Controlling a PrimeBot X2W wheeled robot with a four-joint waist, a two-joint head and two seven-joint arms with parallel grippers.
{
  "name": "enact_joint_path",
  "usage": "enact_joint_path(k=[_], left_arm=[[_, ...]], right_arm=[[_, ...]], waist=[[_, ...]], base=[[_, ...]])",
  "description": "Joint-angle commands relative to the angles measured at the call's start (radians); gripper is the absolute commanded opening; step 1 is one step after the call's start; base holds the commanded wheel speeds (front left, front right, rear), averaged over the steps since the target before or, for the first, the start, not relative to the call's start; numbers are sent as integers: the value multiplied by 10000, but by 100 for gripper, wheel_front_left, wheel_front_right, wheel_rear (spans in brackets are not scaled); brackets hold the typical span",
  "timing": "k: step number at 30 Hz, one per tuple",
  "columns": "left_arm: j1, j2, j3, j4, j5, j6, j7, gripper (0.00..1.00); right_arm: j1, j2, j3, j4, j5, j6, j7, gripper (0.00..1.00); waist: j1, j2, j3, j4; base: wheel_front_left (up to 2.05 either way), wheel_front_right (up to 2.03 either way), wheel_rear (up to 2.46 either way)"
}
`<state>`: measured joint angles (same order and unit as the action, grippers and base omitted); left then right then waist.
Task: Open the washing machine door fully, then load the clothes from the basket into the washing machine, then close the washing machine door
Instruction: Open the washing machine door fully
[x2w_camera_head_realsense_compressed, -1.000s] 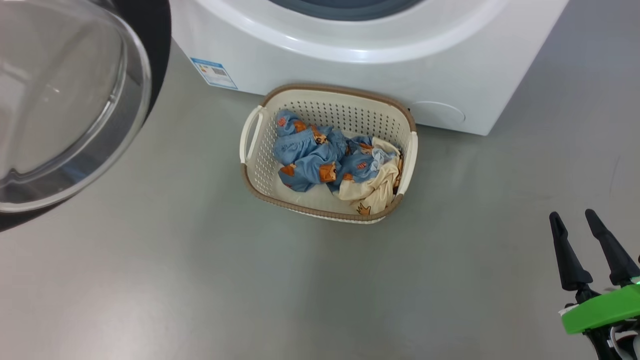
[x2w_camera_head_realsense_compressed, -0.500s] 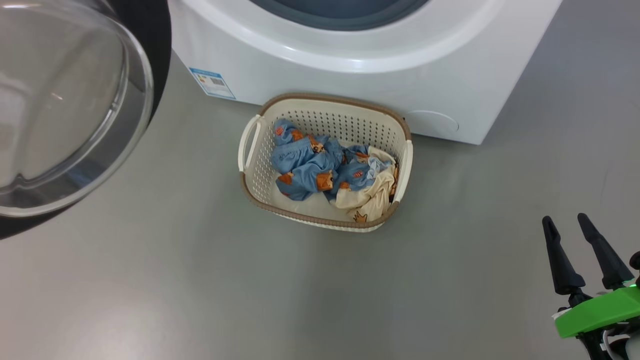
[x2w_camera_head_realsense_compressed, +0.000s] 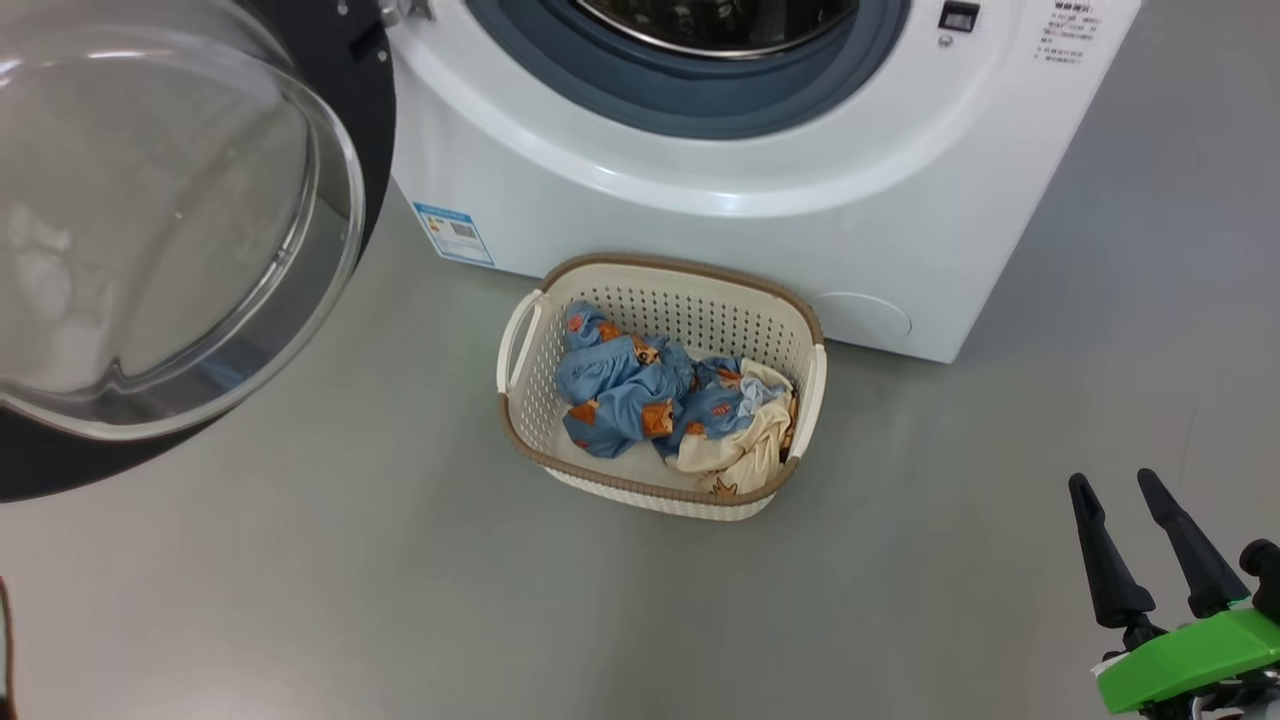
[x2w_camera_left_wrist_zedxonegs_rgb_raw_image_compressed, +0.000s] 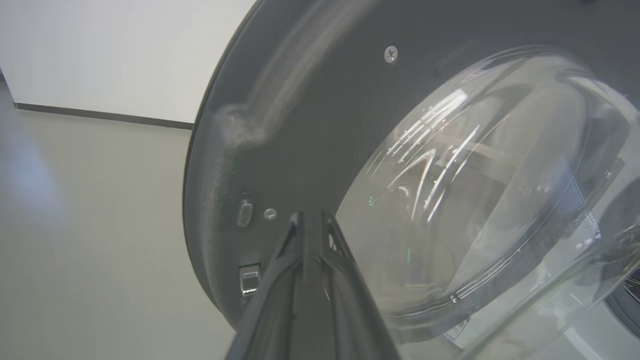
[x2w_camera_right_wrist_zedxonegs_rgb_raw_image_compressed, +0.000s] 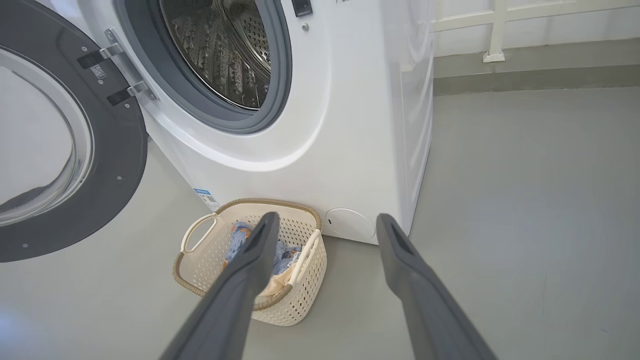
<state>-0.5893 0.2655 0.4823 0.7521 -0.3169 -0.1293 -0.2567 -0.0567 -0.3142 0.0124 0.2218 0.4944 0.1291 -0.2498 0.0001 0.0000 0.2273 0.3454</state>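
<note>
On the floor, at the foot of the washing machine (x2w_camera_head_realsense_compressed: 700, 220):

- Basket (x2w_camera_head_realsense_compressed: 700, 312): touching the machine's front, below the drum opening, long axis running across that front.
- Clothes (x2w_camera_head_realsense_compressed: 640, 400): a blue, orange and cream heap, all inside the basket.
- Door (x2w_camera_head_realsense_compressed: 170, 220): swung wide to the left, drum mouth uncovered.
- Right gripper (x2w_camera_head_realsense_compressed: 1113, 478): fingers spread wide and empty. The heap lies ahead of it and to its left, well apart.
- Left gripper (x2w_camera_left_wrist_zedxonegs_rgb_raw_image_compressed: 310, 219): fingers pressed together on nothing, tips close to the door's dark inner face near the latch.

Likely nearer and readier for the first pick is the right arm, reaching forward-left and down.
</note>
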Motion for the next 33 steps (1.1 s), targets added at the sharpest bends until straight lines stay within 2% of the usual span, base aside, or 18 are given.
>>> enact_joint_path(k=[1, 2, 3, 4, 5, 11, 16, 25, 33], left_arm=[[584, 471, -126, -524, -265, -13, -51, 28], [759, 432, -265, -631, -368, -13, -51, 39], [928, 384, -404, -768, -493, -13, -51, 59], [1109, 341, -539, -915, -595, -13, -51, 68], [1282, 274, -726, -1081, -709, -13, -51, 98], [2255, 77, -1594, -2014, -1216, -13, -51, 100], [2897, 82, -2476, -2819, -1239, -13, -51, 100], [3446, -90, -3617, -3762, -1175, -13, -51, 100], [3603, -71, -4532, -4066, -1181, -13, -51, 100]], right_arm=[[217, -85, 122, -215, 63, 16, -120, 100], [260, -64, 116, -220, 66, 16, -120, 100], [302, -42, 105, -220, 67, 16, -120, 100], [347, -21, 101, -218, 69, 16, -120, 100], [375, -4, 101, -219, 71, 16, -120, 100], [467, 90, 118, -231, 105, 16, -120, 100], [559, 150, 114, -251, 126, 16, -120, 100], [501, 289, 7, -314, 111, 16, -120, 100], [485, 349, -90, -354, 87, 16, -120, 100]], waist=[[0, 0, -316, 28], [0, 0, -365, 24], [0, 0, -434, 29], [0, 0, -492, 30], [0, 0, -534, 23], [0, 0, -762, -98], [0, 0, -899, -351], [0, 0, -874, -1147], [0, 0, -813, -1898]], base=[[0, 0, 0], [0, 0, 0], [0, 0, 0], [0, 0, 0], [0, 0, 0], [0, 0, 0], [0, 0, 0], [0, 0, 0], [0, 0, 0]])
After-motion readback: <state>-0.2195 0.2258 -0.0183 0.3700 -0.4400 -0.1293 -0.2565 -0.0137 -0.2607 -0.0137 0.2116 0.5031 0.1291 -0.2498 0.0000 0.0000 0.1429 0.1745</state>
